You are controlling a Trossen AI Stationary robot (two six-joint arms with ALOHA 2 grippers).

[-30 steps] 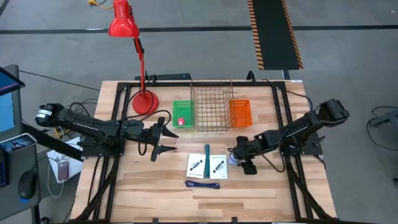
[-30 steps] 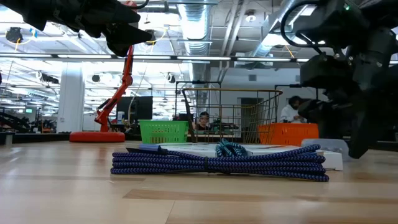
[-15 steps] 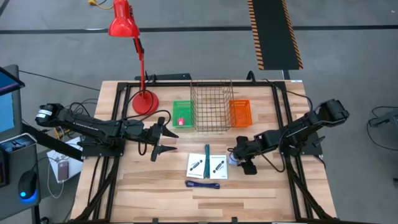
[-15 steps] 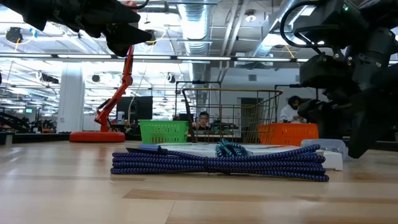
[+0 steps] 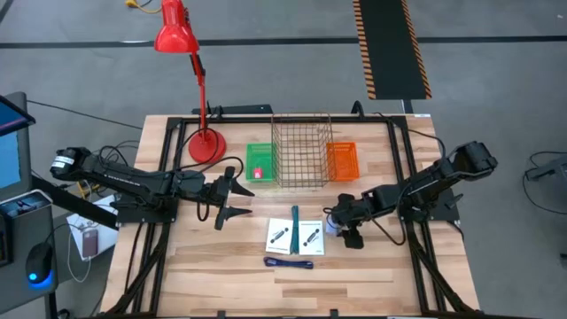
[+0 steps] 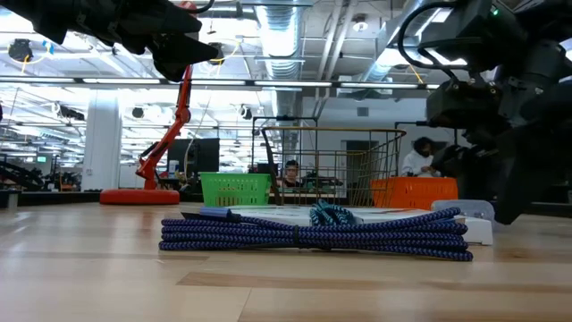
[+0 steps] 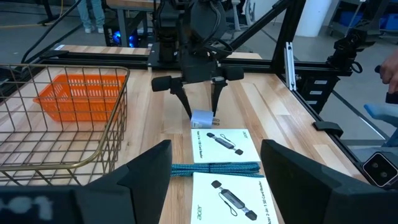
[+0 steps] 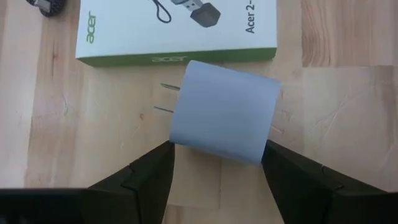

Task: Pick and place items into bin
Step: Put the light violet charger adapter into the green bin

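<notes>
On the wooden table [image 5: 213,275], the right gripper [image 5: 340,229] is down over a pale blue plug adapter [image 8: 224,112] that lies just beside one white box [image 5: 311,235], its two prongs pointing alongside that box. Its fingers [image 8: 146,175] stand partly open, one on each side of the adapter; whether they press on it cannot be told. A second white box [image 5: 280,235] lies next to the first, with a teal cord [image 5: 294,218] between them and a coiled blue-purple cord [image 5: 289,262] just in front. A wire basket [image 5: 301,152] stands at the back between a green bin [image 5: 260,163] holding a small red block [image 5: 259,173] and an orange bin [image 5: 342,160]. The left gripper [image 5: 232,203] waits with fingers partly open and empty, raised near a red lamp [image 5: 188,71].
</notes>
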